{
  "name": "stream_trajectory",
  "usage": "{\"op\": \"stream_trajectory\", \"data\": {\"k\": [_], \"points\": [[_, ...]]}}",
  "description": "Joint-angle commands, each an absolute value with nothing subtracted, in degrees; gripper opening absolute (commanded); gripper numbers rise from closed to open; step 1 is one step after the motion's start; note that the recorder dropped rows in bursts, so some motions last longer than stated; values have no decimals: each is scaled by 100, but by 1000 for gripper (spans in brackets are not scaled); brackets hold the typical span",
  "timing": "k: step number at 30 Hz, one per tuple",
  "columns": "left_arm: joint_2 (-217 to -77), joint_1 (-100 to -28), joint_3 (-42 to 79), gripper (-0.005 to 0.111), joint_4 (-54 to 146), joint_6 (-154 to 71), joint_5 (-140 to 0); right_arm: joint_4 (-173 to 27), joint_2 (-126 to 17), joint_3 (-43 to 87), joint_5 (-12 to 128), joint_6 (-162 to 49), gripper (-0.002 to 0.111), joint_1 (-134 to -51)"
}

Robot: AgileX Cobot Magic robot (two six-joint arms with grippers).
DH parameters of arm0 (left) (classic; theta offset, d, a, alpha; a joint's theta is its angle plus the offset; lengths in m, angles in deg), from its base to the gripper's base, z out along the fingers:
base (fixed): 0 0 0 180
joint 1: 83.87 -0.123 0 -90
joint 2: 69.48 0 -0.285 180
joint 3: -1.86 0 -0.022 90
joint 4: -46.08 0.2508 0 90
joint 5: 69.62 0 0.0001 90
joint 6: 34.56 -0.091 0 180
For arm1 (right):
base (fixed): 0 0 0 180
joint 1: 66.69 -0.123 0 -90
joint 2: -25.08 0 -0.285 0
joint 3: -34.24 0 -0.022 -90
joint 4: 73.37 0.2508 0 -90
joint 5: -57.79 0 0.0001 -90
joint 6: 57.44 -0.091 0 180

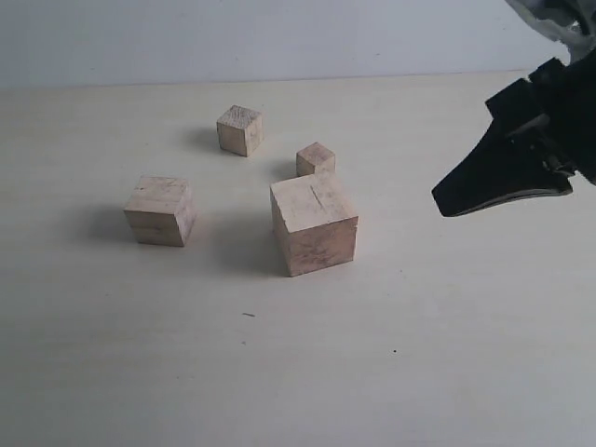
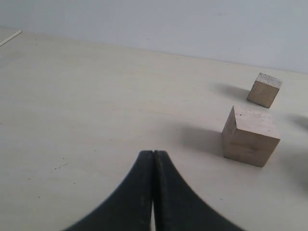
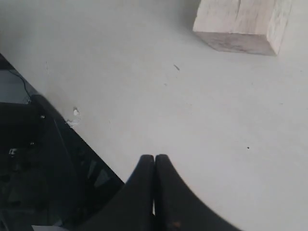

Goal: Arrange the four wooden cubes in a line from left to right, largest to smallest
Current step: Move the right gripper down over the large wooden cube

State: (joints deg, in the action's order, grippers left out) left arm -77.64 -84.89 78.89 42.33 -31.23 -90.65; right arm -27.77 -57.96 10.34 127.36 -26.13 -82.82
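Four pale wooden cubes stand on the light surface (image 1: 447, 372), and they do not form a line. The largest cube (image 1: 314, 223) is near the middle of the exterior view, and a dark crack runs across its top. The smallest cube (image 1: 316, 159) stands just behind it, very near its back edge; I cannot tell if the two touch. The second largest cube (image 1: 160, 210) is well apart on the left side, at about the same depth as the largest one. The third cube (image 1: 240, 129) is farther back, nearer to the pale wall (image 1: 279, 37) than the other three.

The right claw (image 1: 445, 203) hangs above the surface at the right side of the exterior view. Its black fingers are pressed together into one point that is directed toward the largest cube, with a clear gap between the point and the cube. It holds nothing. In the right wrist view the two fingers meet with no space between them, the largest cube lies ahead of them, and beyond the edge of the surface there is a dark area (image 3: 29, 168).

The left claw (image 2: 154, 154) is seen only in the left wrist view. Its fingers are also closed fully on each other, and it grips nothing. Ahead of it stand the second largest cube and, farther away, the third cube, both free on the surface.
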Motion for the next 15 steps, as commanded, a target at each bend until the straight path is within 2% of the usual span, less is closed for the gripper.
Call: {"op": "stream_trajectory", "data": {"k": [1, 5, 10, 15], "points": [[-7726, -8442, 7908, 0, 4247, -3147, -9001, -2581, -6185, 1081, 12256, -2762, 0, -8300], [-7726, -8442, 7908, 0, 4247, -3147, -9001, -2403, -6419, 1081, 12077, -2928, 0, -8300], [-7726, -8442, 7908, 0, 4247, -3147, -9001, -1734, -6650, 1115, 12014, -2162, 0, -8320], [-7726, -8442, 7908, 0, 4247, -3147, -9001, -3123, -6650, 1636, 11263, -3193, 0, -8678]]}}
